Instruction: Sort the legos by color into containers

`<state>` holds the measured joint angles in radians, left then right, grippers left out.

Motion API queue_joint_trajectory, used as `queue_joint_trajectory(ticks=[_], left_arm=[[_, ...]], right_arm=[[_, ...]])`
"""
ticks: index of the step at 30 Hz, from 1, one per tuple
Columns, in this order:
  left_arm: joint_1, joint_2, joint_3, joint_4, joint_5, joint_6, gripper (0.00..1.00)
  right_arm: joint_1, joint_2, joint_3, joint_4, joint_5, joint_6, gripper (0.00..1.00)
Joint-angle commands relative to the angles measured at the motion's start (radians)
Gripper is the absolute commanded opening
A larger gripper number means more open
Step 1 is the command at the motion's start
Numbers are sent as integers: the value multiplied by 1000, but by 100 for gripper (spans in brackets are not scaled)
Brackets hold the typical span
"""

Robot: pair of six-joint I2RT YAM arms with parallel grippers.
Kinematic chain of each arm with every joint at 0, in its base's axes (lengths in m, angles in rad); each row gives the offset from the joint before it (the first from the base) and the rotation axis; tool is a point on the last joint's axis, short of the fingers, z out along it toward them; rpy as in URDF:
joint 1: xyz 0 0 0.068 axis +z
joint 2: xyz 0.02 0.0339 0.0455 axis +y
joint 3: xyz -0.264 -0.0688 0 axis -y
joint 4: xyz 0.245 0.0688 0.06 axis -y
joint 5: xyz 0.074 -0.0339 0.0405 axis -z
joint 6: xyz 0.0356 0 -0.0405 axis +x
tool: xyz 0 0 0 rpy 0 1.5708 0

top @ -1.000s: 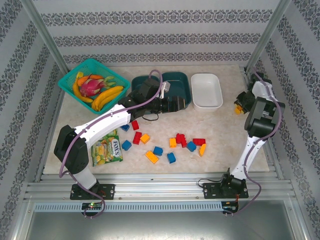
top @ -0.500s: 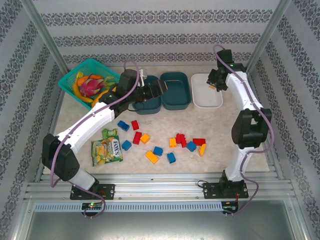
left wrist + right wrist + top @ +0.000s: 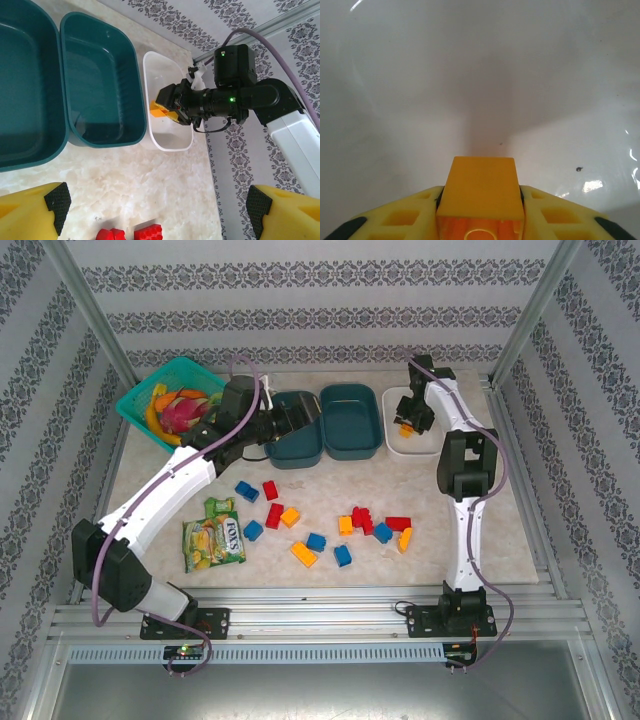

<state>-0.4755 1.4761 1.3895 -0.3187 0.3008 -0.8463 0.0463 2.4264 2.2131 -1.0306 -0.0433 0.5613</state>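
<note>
Right wrist view: small orange plastic lego brick (image 3: 481,185) hangs low over the white rounded plastic tub (image 3: 395,75), bottom centre of frame.
The right tool (image 3: 480,215) pinches it narrowly, likely for a short drop into its colour's bin; the left tool (image 3: 155,205) gapes wide, empty, over the left teal bin.

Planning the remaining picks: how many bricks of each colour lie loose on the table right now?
Blue bricks: 5
Red bricks: 4
Orange bricks: 4
Total: 13 loose, plus one orange brick held by the right gripper over the white tub.
</note>
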Motion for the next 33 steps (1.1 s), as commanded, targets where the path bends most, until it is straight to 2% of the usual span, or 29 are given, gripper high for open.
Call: queue_joint_trajectory(ticks=[1,3,5,10,12,14,18,21,23,27,30,33], left_arm=[[11,-48,4,-52,-23,-9,93],[11,-60,-5,-72,-33,-8,93],[11,-73,-10,-95,-44,-8,93],[14,-106,-8,-212,-104,3,93],[25,-124,-7,-298,-146,-3,93],[49,-142,-20,-386,-183,-26,92],[142,-145,-100,-531,-191,-119,89],[201,-125,-174,-551,-181,-187,87],[213,-103,-214,-511,-168,-235,83],[214,-21,-232,-471,-204,-302,79],[213,55,-207,-469,-252,-313,77],[218,130,-199,-427,-245,-350,75]], right_arm=[[1,28,68,-89,2,13,50],[1,22,69,-94,11,15,61],[1,-1,65,-89,13,13,65],[19,-158,32,-34,14,6,66],[42,-275,-27,32,8,3,66],[86,-419,-154,164,-15,-4,66],[235,-743,-537,577,-134,-50,69],[337,-889,-776,782,-281,-29,72],[405,-962,-916,876,-333,-16,73],[562,-1092,-1132,961,-292,-73,75],[606,-1123,-1178,918,-302,-48,75],[625,-1147,-1208,909,-306,-34,75]])
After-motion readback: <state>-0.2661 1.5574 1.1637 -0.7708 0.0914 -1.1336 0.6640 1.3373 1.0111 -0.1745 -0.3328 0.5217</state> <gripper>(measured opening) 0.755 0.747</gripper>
